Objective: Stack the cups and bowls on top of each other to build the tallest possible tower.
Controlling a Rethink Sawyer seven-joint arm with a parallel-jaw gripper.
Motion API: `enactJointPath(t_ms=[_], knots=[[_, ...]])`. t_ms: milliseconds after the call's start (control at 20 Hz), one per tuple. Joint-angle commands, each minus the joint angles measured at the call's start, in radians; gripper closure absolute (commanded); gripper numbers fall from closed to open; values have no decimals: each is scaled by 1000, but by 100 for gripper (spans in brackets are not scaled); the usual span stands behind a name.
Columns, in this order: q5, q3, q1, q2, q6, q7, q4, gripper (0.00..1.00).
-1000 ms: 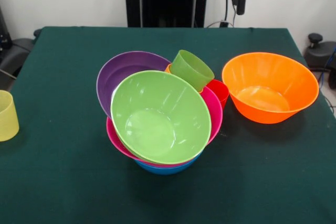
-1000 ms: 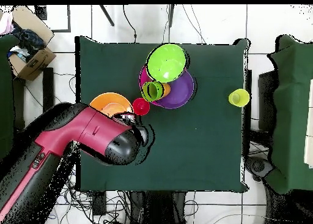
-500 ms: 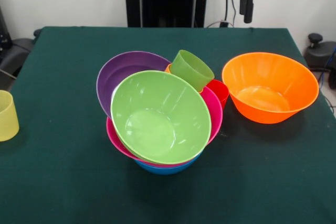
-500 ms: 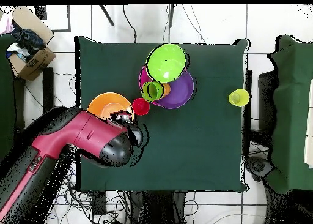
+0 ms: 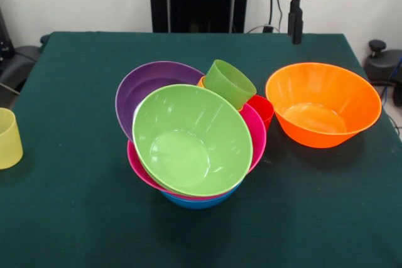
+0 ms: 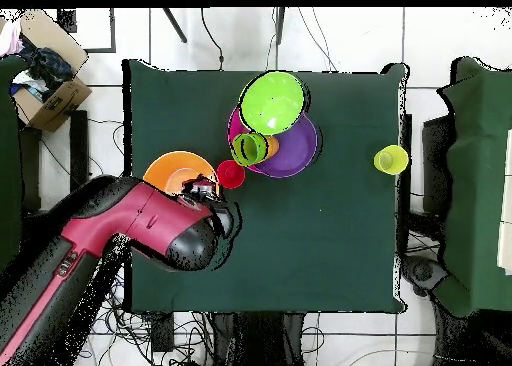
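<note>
We see the red and black arm hanging at about one o'clock of the front view, its gripper pointing down above the table's far edge; whether its tips are apart or together we cannot tell. Since half a second ago the red wrist has dropped lower and drifted toward the glossy orange plastic bowl, which sits alone at three o'clock of the pile. The tower leans mid-table: lime green bowl tilted over pink and blue bowls, purple bowl behind, a green tapered cup tipped on top, a red cup just beside. A pale yellow cup stands at nine o'clock.
</note>
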Motion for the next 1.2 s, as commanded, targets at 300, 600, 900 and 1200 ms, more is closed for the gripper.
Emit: enactJointPath(t_ms=[300, 600, 900, 1200], knots=[[45, 234, -9, 53, 120, -197, 41, 0], [80, 262, -17, 33, 163, -337, 48, 0], [123, 284, -26, -1, 188, -446, 60, 0], [161, 292, -38, -15, 190, -524, 65, 0]])
